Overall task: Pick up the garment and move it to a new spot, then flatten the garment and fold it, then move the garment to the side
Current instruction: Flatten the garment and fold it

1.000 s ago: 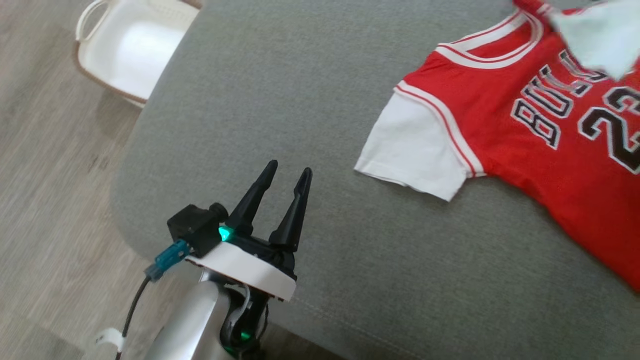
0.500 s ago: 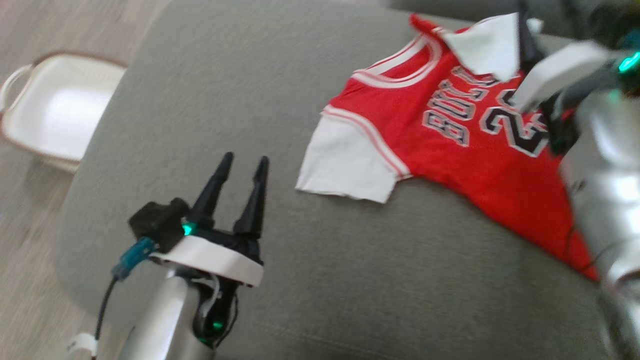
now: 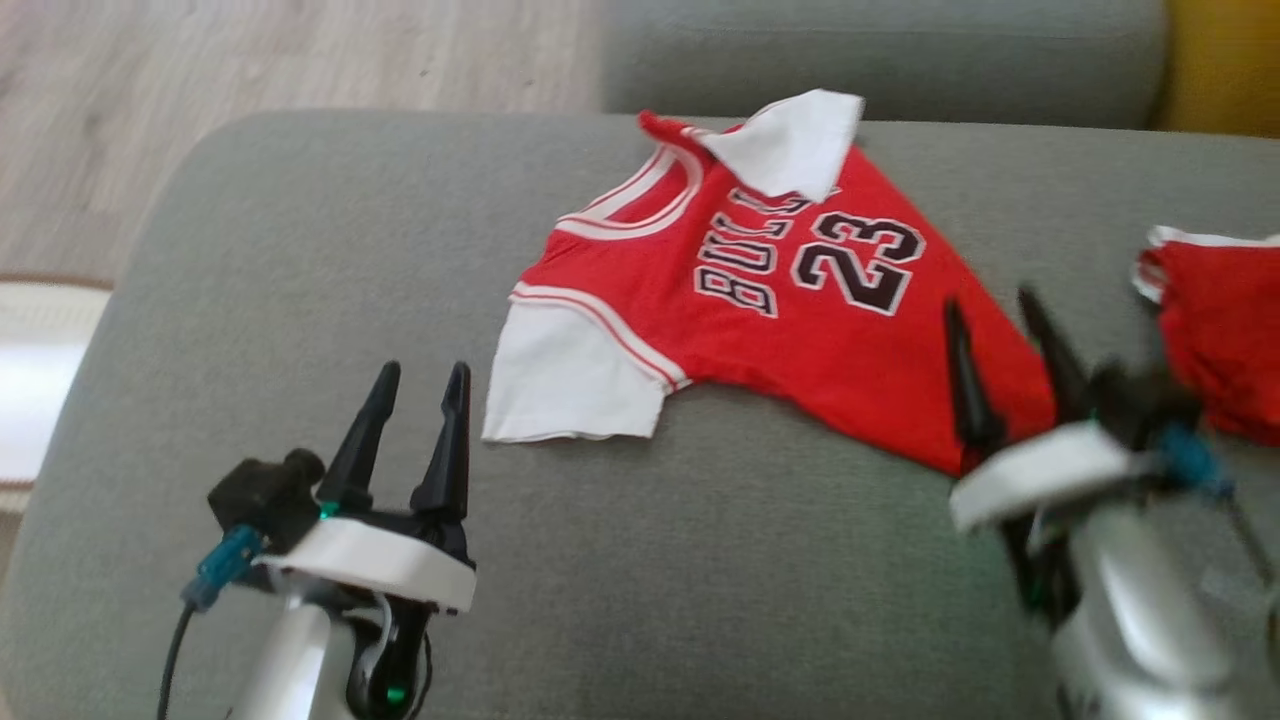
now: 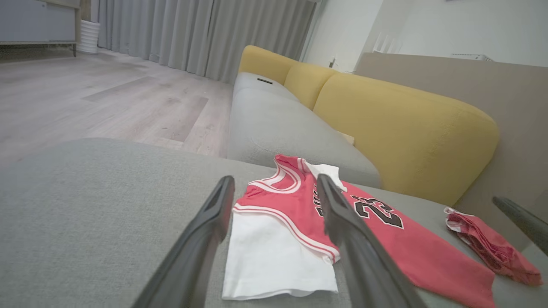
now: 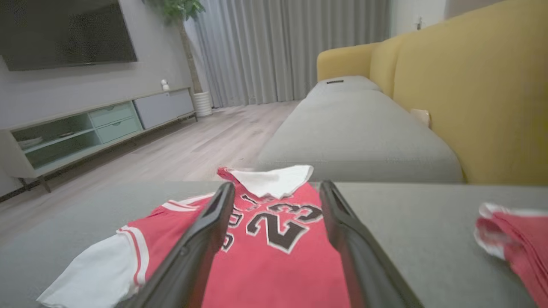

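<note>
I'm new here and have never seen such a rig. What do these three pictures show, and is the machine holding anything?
It is a wheeled robot with two arms, each ending in a two-fingered gripper. The head view looks down on a grey sofa seat, left gripper and right gripper at the bottom. The other two pictures come from wrist cameras looking along each gripper's fingers. On the seat lies a red jersey, one white sleeve flipped onto it, with a second red garment apart at the right. Both grippers are open and hold nothing.
</note>
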You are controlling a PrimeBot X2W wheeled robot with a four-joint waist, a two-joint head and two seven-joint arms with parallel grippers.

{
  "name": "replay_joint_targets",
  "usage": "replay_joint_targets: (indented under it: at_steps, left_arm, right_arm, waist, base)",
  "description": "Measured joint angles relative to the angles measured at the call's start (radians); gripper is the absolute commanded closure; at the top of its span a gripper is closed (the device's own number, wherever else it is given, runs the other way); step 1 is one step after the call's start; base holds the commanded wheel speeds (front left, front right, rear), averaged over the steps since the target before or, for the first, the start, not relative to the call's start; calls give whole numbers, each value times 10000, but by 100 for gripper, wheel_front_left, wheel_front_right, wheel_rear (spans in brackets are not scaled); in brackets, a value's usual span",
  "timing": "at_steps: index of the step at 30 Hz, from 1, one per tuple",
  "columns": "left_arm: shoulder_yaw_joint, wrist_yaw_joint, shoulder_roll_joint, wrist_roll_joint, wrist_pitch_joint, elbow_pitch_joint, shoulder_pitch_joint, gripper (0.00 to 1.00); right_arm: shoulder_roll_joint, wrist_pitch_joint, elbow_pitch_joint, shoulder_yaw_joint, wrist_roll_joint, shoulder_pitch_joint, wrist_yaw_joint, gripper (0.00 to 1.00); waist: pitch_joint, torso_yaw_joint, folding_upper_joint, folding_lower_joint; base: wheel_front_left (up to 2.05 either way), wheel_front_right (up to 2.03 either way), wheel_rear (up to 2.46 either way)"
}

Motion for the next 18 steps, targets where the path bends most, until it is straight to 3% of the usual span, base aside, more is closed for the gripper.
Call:
replay_joint_targets:
  at_steps: [7,13,18]
  left_arm:
    - [88,-2,-4,2,0,422,260,0]
    - [328,-2,-2,107,0,803,219,0]
    - [376,115,-4,541,0,1914,-67,0]
  right_arm:
    - [752,0,-1448,-863,-516,2266,0,0]
    - [888,48,-2096,-988,-660,2406,0,0]
    - [943,234,-2424,-982,-782,2397,0,0]
  waist:
    - [-142,-595,0,0]
    - [19,-806,0,0]
    - [220,-938,0,0]
  base:
    - [0,0,0]
    - [0,0,0]
    - [0,0,0]
